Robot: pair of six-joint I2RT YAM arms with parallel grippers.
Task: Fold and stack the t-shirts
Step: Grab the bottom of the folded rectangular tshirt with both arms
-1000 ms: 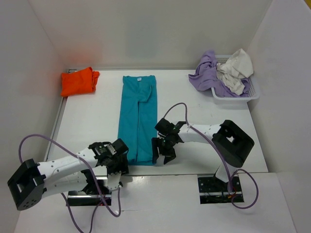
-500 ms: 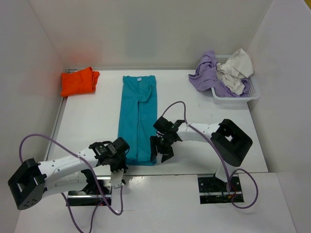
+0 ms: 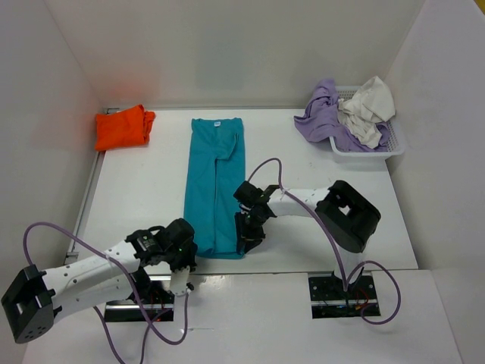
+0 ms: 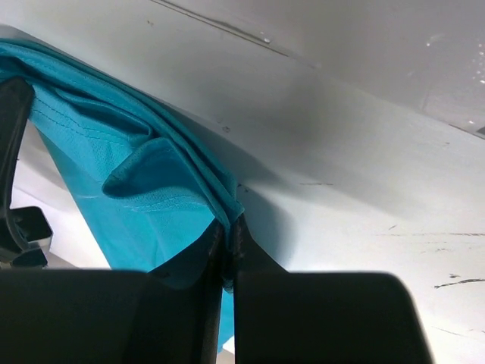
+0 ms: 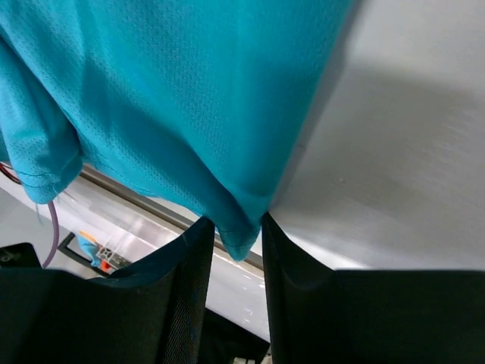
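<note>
the white table (image 3: pixel 318 174) is the biggest thing, with white walls on three sides. in the middle of it lies the teal-blue t-shirt (image 3: pixel 216 182), folded into a long narrow strip. its long axis runs from the near table edge toward the back wall. the collar end with a small white label points to the back wall and the hem end points to the arms.

to the far right of the teal-blue t-shirt stands a white plastic basket (image 3: pixel 395 149). the lavender t-shirt (image 3: pixel 320 115) hangs crumpled over the basket rim and the off-white t-shirt (image 3: pixel 369 106) lies crumpled on top. to the far left of the teal-blue t-shirt lies the orange t-shirt (image 3: pixel 121 127), folded, well apart from it. nothing lies on the teal-blue t-shirt.

the left gripper (image 4: pixel 229 241) is clenched on the near left corner of the teal-blue t-shirt, and the layers bunch up at its tips. the right gripper (image 5: pixel 236 229) is at the near right corner, and its two fingers (image 5: pixel 189 288) touch the cloth from both sides.
</note>
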